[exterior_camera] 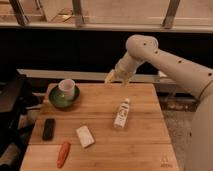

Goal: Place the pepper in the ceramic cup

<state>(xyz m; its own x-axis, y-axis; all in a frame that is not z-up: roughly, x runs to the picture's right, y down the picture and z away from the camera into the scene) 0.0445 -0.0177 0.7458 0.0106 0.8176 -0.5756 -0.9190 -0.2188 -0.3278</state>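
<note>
Claw (111, 76) hangs over the 12 o'clock edge of the surface (140, 147), at the end of the white arm (165, 60) coming in from 3 o'clock. Cannot tell how far open it is; nothing seen in its grip. Bottle (121, 113) lies on its side at 5 o'clock from claw, near surface centre, apart from claw. Cup (66, 89) at 9 o'clock from claw, sitting inside bowl (56, 101) at the surface's 10 o'clock corner. Block (84, 136) at 7 o'clock from bottle. Remote (48, 128) at 9 o'clock from block, near the edge. Pepper (63, 153) lies flat on the surface at its 7 o'clock corner, just beside block, well apart from cup and claw.
</note>
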